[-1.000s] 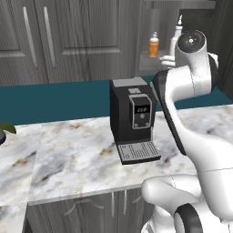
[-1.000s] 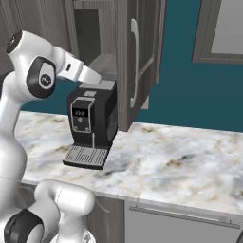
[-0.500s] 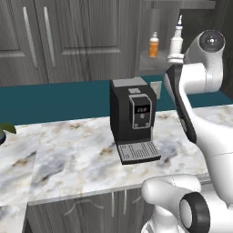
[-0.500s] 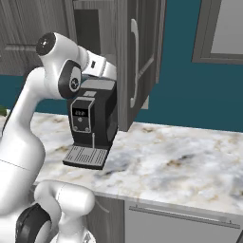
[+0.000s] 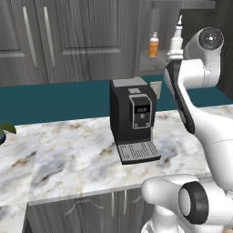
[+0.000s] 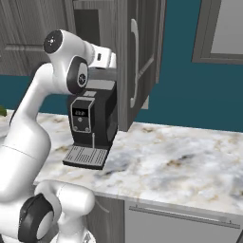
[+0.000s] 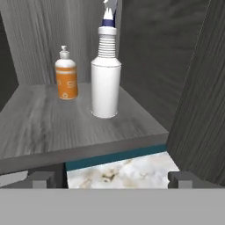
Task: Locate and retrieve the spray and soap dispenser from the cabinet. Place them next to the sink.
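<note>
spray point(image 7: 106, 82) upright ahead of open pincer point(image 7: 110, 179)

Orange soap dispenser point(image 7: 66, 77), white spray point(image 7: 106, 81), grey-grained cabinet point(image 7: 52, 114).

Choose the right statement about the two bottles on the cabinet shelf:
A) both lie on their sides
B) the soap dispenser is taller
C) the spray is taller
C: in the hand view the spray stands upright and rises well above the soap dispenser beside it.
</note>
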You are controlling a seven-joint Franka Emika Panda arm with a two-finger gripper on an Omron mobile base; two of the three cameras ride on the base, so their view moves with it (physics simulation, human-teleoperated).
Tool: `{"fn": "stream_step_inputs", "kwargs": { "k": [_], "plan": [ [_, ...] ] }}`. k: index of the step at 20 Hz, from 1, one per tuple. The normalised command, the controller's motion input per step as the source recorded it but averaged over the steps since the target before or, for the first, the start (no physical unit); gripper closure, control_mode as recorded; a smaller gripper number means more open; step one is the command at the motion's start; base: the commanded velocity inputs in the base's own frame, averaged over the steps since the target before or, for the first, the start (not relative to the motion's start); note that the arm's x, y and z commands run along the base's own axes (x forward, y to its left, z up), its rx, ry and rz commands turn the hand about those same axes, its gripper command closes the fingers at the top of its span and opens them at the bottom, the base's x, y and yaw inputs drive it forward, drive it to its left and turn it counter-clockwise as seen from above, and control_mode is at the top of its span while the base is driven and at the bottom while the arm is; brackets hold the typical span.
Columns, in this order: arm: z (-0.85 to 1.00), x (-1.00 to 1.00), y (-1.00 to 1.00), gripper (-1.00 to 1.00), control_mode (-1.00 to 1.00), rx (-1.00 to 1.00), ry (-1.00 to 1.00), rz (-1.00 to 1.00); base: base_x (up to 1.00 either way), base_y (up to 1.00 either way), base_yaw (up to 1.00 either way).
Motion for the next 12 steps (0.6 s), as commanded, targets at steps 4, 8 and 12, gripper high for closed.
{"fn": "stream_step_inputs", "kwargs": {
  "k": [4, 8, 12],
  "plan": [
    [0.00, 0.40, 0.00, -1.00, -1.00, -0.06, 0.00, 0.00, 0.00, 0.00, 0.00],
    [-0.03, 0.20, -0.15, -1.00, -1.00, 0.00, -0.03, -0.02, 0.00, 0.00, 0.00],
    [0.00, 0.13, -0.22, -1.00, -1.00, 0.00, 0.00, -0.05, 0.00, 0.00, 0.00]
  ]
}}
